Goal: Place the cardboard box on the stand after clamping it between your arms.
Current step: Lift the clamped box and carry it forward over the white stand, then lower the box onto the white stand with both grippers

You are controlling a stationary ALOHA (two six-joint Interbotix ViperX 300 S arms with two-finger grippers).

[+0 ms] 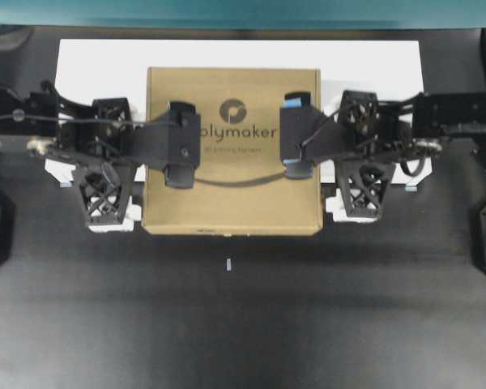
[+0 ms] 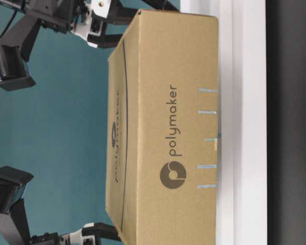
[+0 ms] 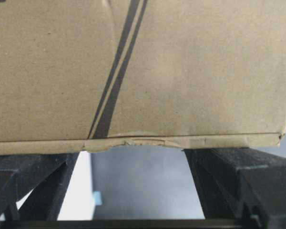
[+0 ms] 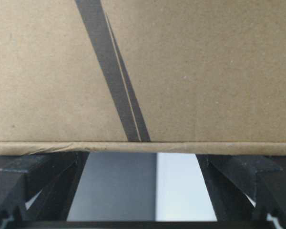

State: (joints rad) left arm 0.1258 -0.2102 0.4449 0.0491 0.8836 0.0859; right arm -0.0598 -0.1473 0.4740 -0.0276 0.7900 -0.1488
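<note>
A brown cardboard box (image 1: pixel 233 150) printed with the "polymaker" name is held up over the white stand (image 1: pixel 97 57), its near edge jutting past the stand's front over the dark counter (image 1: pixel 243 324), by two black arms reaching in from either side. From overhead, the left pincer (image 1: pixel 142 174) and the right pincer (image 1: pixel 328 166) each stand wide open, one finger pad lying over the box's printed top and the other finger out past the box's side, so each straddles a side edge; whether the pads touch the cardboard cannot be told from above. The table-level view, turned on its side, adds what the overhead one hides: the box's tall front face with a second logo, small light-blue marks at the stand's edge (image 2: pixel 208 138), and a teal backdrop (image 2: pixel 56 127) behind the raised fingers. The left wrist camera, filled with cardboard, shows a crumpled dent along the box's lower edge (image 3: pixel 133 142), with black lattice fingers (image 3: pixel 229 176) below it. The right wrist camera shows a smooth edge and a dark diagonal stripe (image 4: pixel 112 71). Neither pincer grips anything.
</note>
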